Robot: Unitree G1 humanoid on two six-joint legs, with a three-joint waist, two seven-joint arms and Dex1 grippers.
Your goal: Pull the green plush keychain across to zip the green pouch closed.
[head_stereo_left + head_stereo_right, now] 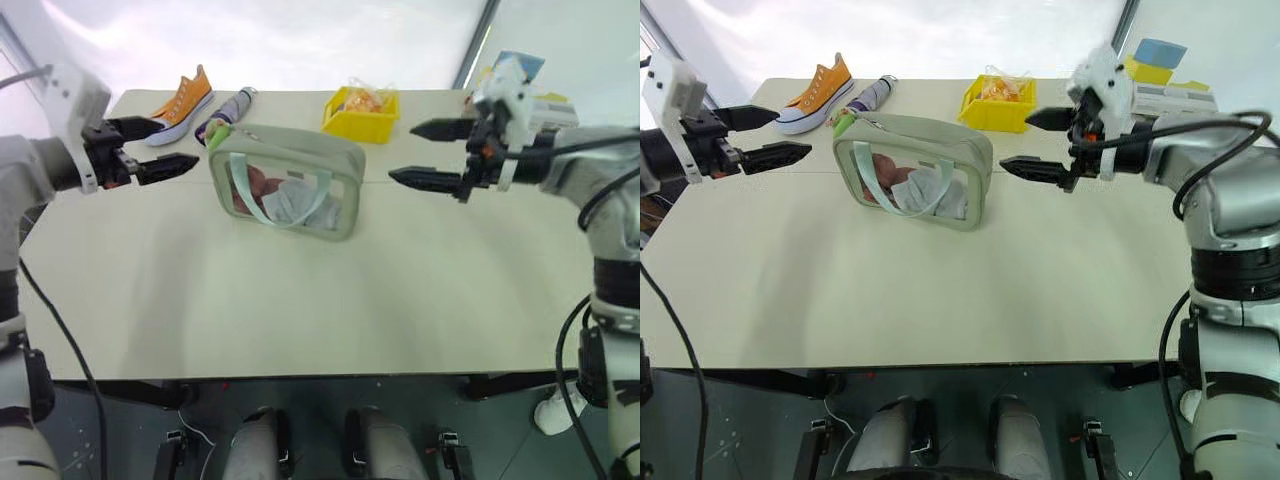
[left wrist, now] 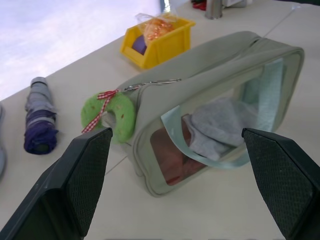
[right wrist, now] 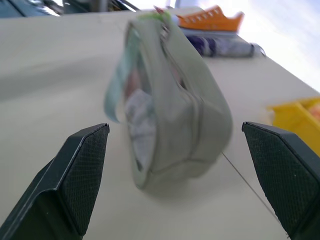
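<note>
The green pouch [image 1: 300, 147] stands upright in the middle of the table, its clear front panel and pale mint strap facing me. The green plush keychain [image 1: 217, 137] hangs at the pouch's top left corner, at the end of the zipper; in the left wrist view it is a fuzzy lime ring [image 2: 120, 112] with a red-checked ribbon. My left gripper [image 1: 180, 143] hovers open just left of the keychain, apart from it. On the pouch's right side, my right gripper [image 1: 402, 153] hovers open, facing the pouch's right end [image 3: 170, 105] without touching it.
Behind the pouch lie an orange sneaker [image 1: 183, 100] and a purple folded umbrella [image 1: 228, 113] at the back left. A yellow bin [image 1: 360, 115] with wrapped items stands at the back centre. Boxes [image 1: 1160, 75] sit at the far right corner.
</note>
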